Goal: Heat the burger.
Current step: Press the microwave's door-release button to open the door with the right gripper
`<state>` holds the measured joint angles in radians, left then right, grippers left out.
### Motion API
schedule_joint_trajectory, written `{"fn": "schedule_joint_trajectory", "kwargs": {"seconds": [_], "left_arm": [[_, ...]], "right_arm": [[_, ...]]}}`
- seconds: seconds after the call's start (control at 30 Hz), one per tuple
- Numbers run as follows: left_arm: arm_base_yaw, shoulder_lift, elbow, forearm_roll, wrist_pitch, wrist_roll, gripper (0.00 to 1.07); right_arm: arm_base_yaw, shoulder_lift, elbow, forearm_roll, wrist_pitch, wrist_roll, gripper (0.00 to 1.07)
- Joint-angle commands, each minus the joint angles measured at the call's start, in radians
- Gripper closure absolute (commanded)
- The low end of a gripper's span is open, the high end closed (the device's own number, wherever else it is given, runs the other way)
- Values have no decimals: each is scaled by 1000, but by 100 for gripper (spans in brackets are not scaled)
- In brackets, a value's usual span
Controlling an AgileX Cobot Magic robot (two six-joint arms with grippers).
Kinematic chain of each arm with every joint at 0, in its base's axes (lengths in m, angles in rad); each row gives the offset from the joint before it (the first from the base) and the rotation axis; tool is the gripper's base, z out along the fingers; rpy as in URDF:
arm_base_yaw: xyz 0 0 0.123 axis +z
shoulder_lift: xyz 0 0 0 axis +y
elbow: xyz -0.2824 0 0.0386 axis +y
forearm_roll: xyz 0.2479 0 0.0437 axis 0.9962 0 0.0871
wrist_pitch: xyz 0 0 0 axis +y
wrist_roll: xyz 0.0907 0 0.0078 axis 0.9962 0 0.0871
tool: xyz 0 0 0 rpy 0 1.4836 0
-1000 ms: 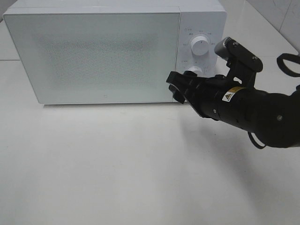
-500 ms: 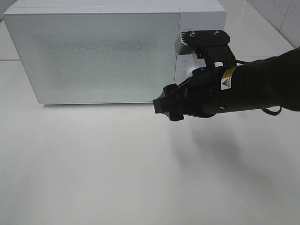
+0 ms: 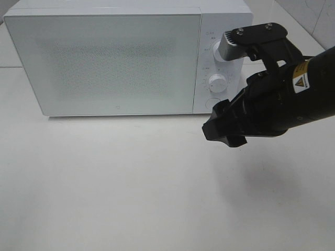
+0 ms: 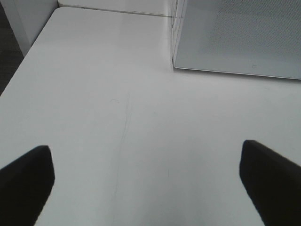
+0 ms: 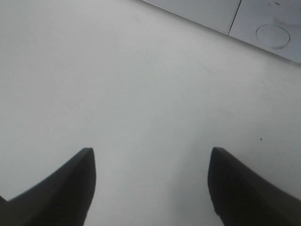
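No burger shows from where I stand, nor in either wrist view. The microwave (image 3: 104, 57) sits at the back of the table (image 3: 131, 183) with its frosted door (image 3: 110, 63) shut. The burger may be behind that door, but I cannot tell through it. The right gripper (image 3: 224, 129) hovers over the table just in front of the control panel, below the knob (image 3: 216, 82) and near the round button (image 3: 212, 103). Its wrist view shows the two dark fingers (image 5: 70, 183) spread well apart with only bare table between them, so it holds nothing. The left gripper (image 4: 146, 188) is out of the high view. Its own camera shows it high over the table off the microwave's other front corner, fingers (image 4: 23, 181) wide and likewise empty. With the door closed and the arm by the controls, I'd guess the step in hand is setting the timer or finishing up. As for the burger, I'd expect it to be light but soft. A hard squeeze would crush the bun, the glossy top may slip, and the layers could slide apart. A gentle hold across the sides, low at the patty line and kept level, seems safest.
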<state>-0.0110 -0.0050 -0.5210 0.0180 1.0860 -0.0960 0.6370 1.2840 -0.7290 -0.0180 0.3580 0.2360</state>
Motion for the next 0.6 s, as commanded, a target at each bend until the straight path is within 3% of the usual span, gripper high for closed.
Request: {"fn": "schedule_joint_trajectory", "kwargs": {"seconds": [0.03,0.33,0.4,0.6], "left_arm": [[0,-15,2,-3,-14,-5,6],[0,-15,2,-3,-14,-5,6],[0,-15,2,-3,-14,-5,6],[0,-15,2,-3,-14,-5,6]], "right_arm": [[-4,-33,-13,-6,70,-16,41],[-19,-171,-13,-17,165,-16,41],[-125,-236,-13,2,221,-16,41],[-233,-304,-13,-4,302,-16,41]]}}
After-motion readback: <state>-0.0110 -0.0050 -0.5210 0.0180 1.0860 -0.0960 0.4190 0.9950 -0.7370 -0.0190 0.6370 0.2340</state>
